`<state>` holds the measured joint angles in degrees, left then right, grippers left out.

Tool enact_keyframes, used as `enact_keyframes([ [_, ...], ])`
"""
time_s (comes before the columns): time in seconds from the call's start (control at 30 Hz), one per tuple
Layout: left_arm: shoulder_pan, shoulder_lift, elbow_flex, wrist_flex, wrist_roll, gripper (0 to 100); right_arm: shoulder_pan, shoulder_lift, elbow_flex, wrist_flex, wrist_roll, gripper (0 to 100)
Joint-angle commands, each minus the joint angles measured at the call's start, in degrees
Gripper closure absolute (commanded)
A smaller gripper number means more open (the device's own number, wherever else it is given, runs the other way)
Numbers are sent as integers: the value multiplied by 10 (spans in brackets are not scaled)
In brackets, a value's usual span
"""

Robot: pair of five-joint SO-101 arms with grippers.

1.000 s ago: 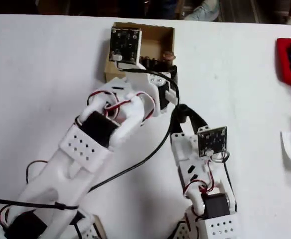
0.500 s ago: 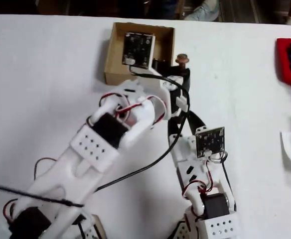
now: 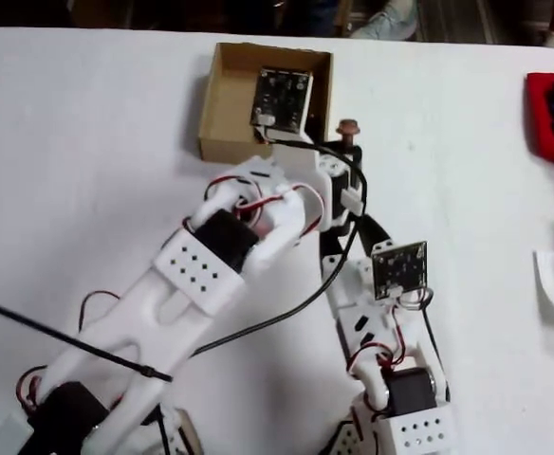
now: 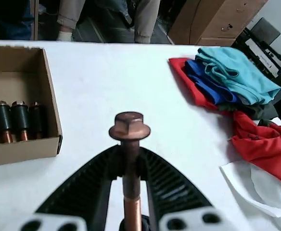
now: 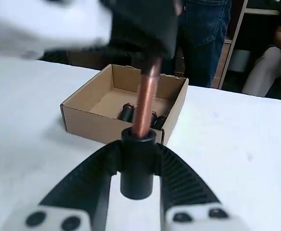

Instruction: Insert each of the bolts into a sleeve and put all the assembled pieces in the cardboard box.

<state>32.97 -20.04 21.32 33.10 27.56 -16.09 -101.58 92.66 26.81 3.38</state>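
Sleeve first: the right pincer (image 5: 138, 147) is closed narrowly on one black sleeve (image 5: 138, 169). Its two dark jaws press against the sleeve's sides and hold it upright with the open end up. One copper bolt (image 5: 147, 94) comes down from above, and the tip of its shank sits in the sleeve's mouth. How deep it goes cannot be told.

The left pincer (image 4: 129, 156) is clamped on that same bolt, gripping the shank just below the flanged hex head. Its jaws are almost together, with nothing but the shank between them. In the high view the left arm leans in over the right arm, and the bolt's head stands just outside the right wall of the cardboard box (image 3: 222, 95), near its front corner.

That one box lies on the white counter (image 4: 107, 82) just beyond the two pincers, with its top open. Four assembled pieces (image 4: 11, 120) can be counted inside it in the left wrist view. They are dark sleeves with copper ends, lined up touching one another along one wall, and the end one is cut off by the picture's edge.

Farther off, well apart from the box, lies a red cloth (image 4: 191, 84) with one blue cloth (image 4: 210, 86) and one teal cloth (image 4: 236, 72) piled on it. A white sheet (image 4: 261, 190) lies near them on the counter.
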Motion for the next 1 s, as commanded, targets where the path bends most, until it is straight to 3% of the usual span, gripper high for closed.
enact_keyframes([
  [0.0, 8, -7, 20, -15, -3, 976, 3, -10, -35, -14, -5, 978],
  [0.43, 9, -7, 68, 0, -5, 967, 21, -10, -45, -13, -5, 978],
  [0.53, 9, -8, 54, 40, -23, 844, 21, -10, -45, -12, -5, 978],
  [0.67, 7, -8, 22, 113, 12, 671, 21, -10, -45, -12, -5, 978],
  [0.97, -19, -9, -111, 244, 26, 666, 21, -10, -43, -11, -5, 978],
])
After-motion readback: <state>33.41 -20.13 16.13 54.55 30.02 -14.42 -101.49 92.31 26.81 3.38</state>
